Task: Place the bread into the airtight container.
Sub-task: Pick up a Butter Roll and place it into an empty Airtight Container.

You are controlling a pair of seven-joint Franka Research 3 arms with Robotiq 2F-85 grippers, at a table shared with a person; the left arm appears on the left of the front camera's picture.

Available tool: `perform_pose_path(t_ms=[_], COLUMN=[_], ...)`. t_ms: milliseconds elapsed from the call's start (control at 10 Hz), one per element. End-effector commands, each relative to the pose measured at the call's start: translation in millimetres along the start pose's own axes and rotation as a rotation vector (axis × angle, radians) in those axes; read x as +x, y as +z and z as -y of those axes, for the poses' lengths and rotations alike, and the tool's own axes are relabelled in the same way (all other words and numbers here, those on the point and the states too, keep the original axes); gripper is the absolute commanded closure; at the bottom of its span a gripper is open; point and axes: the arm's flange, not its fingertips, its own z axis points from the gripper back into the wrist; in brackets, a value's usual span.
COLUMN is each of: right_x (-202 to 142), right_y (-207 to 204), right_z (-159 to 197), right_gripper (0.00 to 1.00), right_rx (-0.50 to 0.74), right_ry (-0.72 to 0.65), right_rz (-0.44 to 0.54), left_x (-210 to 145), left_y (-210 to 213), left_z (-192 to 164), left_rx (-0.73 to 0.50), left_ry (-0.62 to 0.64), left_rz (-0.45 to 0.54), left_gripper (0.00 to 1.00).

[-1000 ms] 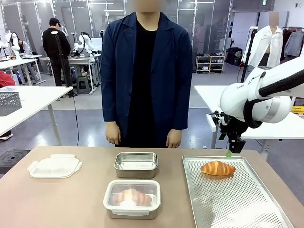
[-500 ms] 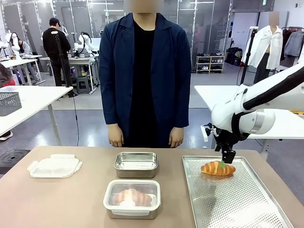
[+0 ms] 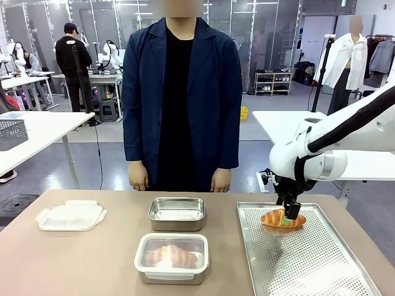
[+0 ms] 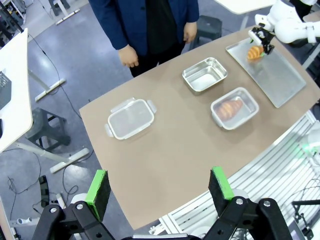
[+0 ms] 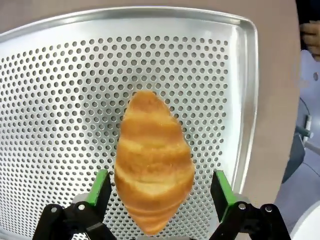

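Partly, the right gripper (image 3: 289, 213) hides the bread (image 3: 274, 220) from the front; it lies near the tray's (image 3: 308, 259) far edge, between wide jaws, pads (image 5: 101, 186) either side. Left gripper (image 4: 159, 180): wide, empty.

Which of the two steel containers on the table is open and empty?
The far container, the one closer to the person: it has no lid and nothing inside. The near container is closed with a clear lid and holds a croissant.

Left of the open rectangular steel container (image 3: 177, 209) lies a clear plastic lid (image 3: 70, 216); before it, a lidded steel container (image 3: 171, 277) holding bread (image 3: 171, 254); right of it, a perforated metal tray (image 3: 308, 262) bearing a golden croissant (image 3: 282, 219).
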Motion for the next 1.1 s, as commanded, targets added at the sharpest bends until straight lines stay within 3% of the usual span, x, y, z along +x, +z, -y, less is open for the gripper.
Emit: perform_pose_path(t_ms=[0, 100, 200, 800, 1000], right_x=[4.2, 4.9, 5.2, 10.4, 31.2], right_y=[-7.3, -11.7, -13.2, -2.8, 38.1], right_z=[8.4, 9.4, 10.7, 10.2, 4.6], right_gripper=[0.0, 0.0, 0.08, 0.68, 0.73], right_rx=[0.057, 0.064, 0.068, 0.076, 0.039], right_ry=[-0.016, -0.019, -0.02, -0.033, -0.041], right_rz=[-0.014, -0.024, -0.027, -0.06, -0.037], left_x=[1.7, 1.7, 1.7, 1.7, 1.7], left_y=[2.2, 2.2, 2.2, 2.2, 2.2], left_z=[-0.5, -0.5, -0.5, -0.5, -0.5], left_rx=[-0.001, -0.001, -0.001, -0.001, -0.001], left_ry=[-0.002, -0.002, -0.002, -0.002, -0.002], left_rz=[0.003, 0.003, 0.003, 0.003, 0.003], left_gripper=[0.0, 0.0, 0.0, 0.0, 0.0])
